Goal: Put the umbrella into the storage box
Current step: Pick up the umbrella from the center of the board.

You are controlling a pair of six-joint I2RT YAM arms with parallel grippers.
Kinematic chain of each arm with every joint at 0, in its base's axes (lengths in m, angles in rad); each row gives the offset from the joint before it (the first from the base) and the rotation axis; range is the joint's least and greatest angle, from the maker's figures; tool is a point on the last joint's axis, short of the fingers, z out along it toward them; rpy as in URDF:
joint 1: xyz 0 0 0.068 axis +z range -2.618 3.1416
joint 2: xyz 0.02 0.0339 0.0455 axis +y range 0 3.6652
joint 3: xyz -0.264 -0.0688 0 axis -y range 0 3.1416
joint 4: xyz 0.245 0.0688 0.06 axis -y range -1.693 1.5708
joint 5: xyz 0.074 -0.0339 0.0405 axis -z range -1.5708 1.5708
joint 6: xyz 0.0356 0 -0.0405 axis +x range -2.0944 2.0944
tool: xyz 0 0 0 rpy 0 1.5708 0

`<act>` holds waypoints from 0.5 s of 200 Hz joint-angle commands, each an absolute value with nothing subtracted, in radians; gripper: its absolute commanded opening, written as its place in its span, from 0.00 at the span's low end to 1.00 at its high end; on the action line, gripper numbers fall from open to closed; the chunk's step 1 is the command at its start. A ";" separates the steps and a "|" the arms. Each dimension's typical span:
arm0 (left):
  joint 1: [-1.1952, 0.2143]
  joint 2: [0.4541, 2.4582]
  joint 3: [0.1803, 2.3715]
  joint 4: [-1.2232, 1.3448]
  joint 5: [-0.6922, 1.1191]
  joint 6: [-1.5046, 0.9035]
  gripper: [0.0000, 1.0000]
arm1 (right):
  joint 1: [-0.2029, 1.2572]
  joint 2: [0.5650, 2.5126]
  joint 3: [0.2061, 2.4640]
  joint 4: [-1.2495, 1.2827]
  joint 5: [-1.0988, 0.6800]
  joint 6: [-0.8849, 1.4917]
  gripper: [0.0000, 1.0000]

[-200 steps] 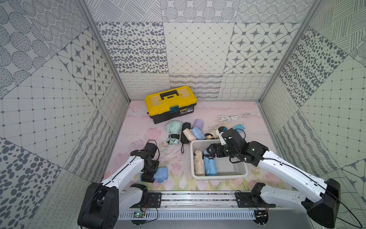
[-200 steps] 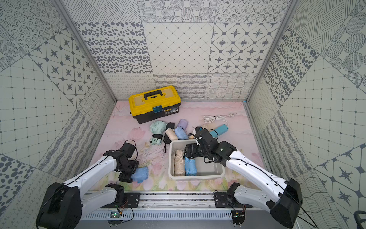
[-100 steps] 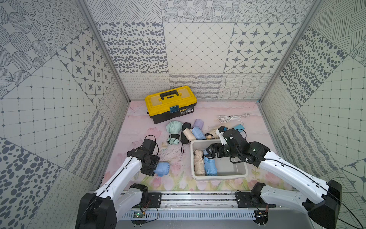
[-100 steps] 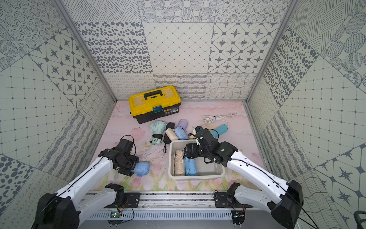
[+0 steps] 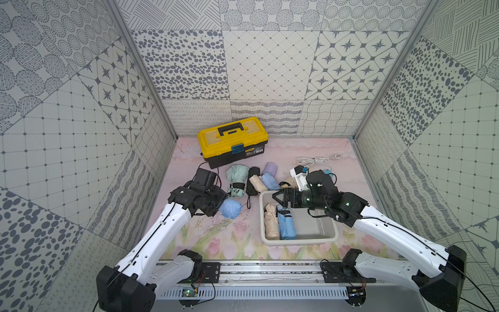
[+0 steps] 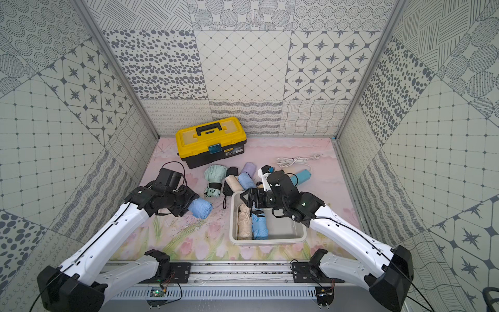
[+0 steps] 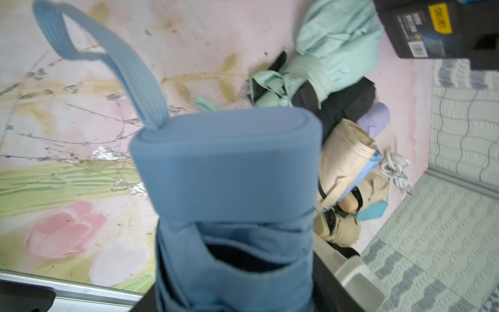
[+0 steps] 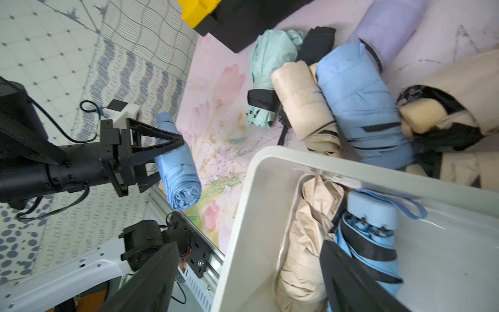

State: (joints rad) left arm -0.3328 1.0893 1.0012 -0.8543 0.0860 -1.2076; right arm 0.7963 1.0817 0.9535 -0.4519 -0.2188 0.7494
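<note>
The left gripper (image 8: 165, 159) pinches a light-blue folded umbrella (image 5: 231, 208). The right gripper (image 8: 249, 243) is spread wide over the white plastic box (image 5: 299, 241).

Lt-blue umbrella (image 5: 230, 208) w/ matching strap (image 7: 113, 67), storage box (image 5: 299, 240) white, inside it beige brolly (image 5: 271, 224) + blue-and-black brolly (image 5: 286, 228), toolbox (image 5: 232, 135) yellow over black, loose: mint umbrella (image 5: 237, 177), black umbrella (image 5: 252, 186), lilac umbrella (image 5: 270, 168), mat (image 5: 216, 237) pink, tulip print, walls (image 5: 270, 67) grey-on-white patterns, arms (image 5: 162, 235) white w/ black joints
</note>
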 commanded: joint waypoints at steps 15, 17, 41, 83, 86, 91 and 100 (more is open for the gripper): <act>-0.487 1.191 1.160 -0.773 0.116 -1.091 0.58 | 0.821 1.113 0.957 -0.278 -0.284 0.779 0.90; -0.493 1.196 1.165 -0.771 0.116 -1.091 0.58 | 0.822 1.115 0.957 -0.274 -0.284 0.779 0.90; -0.551 1.242 1.219 -0.748 0.114 -1.093 0.58 | 0.838 1.156 0.955 -0.223 -0.298 0.774 0.91; -0.619 1.297 1.286 -0.734 0.110 -1.086 0.57 | 0.863 1.234 0.982 -0.204 -0.331 0.756 0.91; -0.620 1.301 1.288 -0.731 0.110 -1.086 0.57 | 0.864 1.237 0.981 -0.202 -0.331 0.755 0.90; -0.625 1.306 1.290 -0.729 0.110 -1.087 0.57 | 0.866 1.240 0.980 -0.199 -0.328 0.756 0.90; -0.632 1.314 1.293 -0.722 0.110 -1.087 0.57 | 0.865 1.245 0.977 -0.185 -0.322 0.759 0.89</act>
State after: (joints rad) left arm -0.5949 1.2812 1.2526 -0.8101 0.0978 -1.1248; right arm 0.8558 1.2316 0.9535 -0.2626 -0.3107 0.7727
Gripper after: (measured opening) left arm 0.573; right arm 0.903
